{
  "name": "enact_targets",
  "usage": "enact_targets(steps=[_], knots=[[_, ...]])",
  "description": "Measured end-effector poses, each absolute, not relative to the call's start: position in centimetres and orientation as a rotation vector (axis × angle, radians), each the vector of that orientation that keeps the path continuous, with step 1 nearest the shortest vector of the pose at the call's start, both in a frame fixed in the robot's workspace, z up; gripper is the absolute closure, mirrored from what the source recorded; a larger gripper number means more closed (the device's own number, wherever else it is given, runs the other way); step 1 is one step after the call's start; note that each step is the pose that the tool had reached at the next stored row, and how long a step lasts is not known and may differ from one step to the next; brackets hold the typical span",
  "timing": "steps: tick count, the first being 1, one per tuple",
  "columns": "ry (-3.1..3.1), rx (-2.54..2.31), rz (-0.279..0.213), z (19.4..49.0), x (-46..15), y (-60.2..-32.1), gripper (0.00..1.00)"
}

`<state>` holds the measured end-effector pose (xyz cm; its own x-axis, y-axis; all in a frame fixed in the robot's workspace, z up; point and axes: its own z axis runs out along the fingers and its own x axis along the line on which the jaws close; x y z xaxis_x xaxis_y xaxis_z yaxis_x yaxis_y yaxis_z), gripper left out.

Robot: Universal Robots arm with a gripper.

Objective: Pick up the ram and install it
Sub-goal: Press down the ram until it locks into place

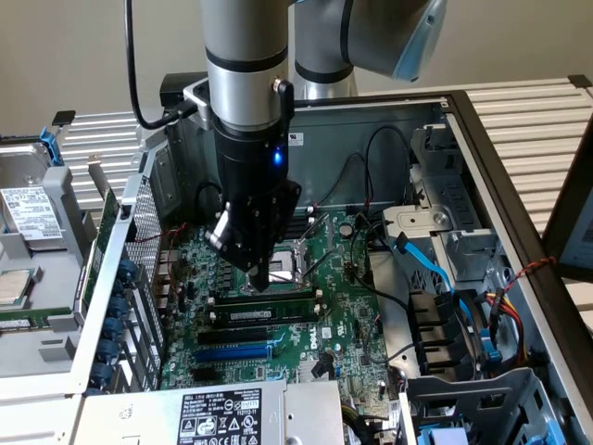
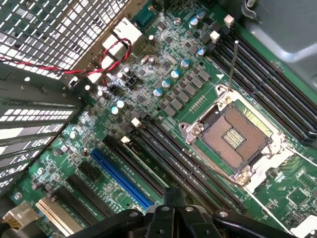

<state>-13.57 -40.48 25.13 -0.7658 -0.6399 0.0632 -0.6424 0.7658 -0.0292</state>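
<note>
Surface: an open computer case (image 1: pixel 482 139) is lying on its side on a slatted metal table (image 1: pixel 528 111), with the green motherboard (image 1: pixel 352 315) facing up.
Room: a beige wall is standing behind the table; a second open case (image 1: pixel 37 241) is sitting at the exterior view's left.
Ram: the ram (image 1: pixel 269 298) is lying flat-on in a slot below the jaws, a green stick with a white label strip; in the wrist view I cannot tell it apart from the black memory slots (image 2: pixel 168 153).
Edges: the perforated metal wall (image 1: pixel 139 241) is rising near the jaws toward the exterior view's left; the processor socket (image 2: pixel 233 136) is sitting just behind the jaws; the blue slot (image 1: pixel 236 352) is lying past the ram, away from the jaws.
Open room: black and blue cables (image 1: pixel 435 278) are crowding the drive side, well apart from the jaws; the board around the slots is lying bare.
Arm: the silver arm (image 1: pixel 243 46) is hanging straight down over the board, with a blue light glowing on the wrist.
Gripper: the gripper (image 1: pixel 260 278) is pointing down, its tip hovering well above the ram.
Jaws: they are looking drawn close together; I cannot tell whether they are gripping anything.
</note>
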Motion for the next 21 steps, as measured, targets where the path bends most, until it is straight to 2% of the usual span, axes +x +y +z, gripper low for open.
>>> enact_targets(steps=[21], knots=[[-3.022, 0.723, 0.085, 25.16, -13.56, -40.48, 0.90]])
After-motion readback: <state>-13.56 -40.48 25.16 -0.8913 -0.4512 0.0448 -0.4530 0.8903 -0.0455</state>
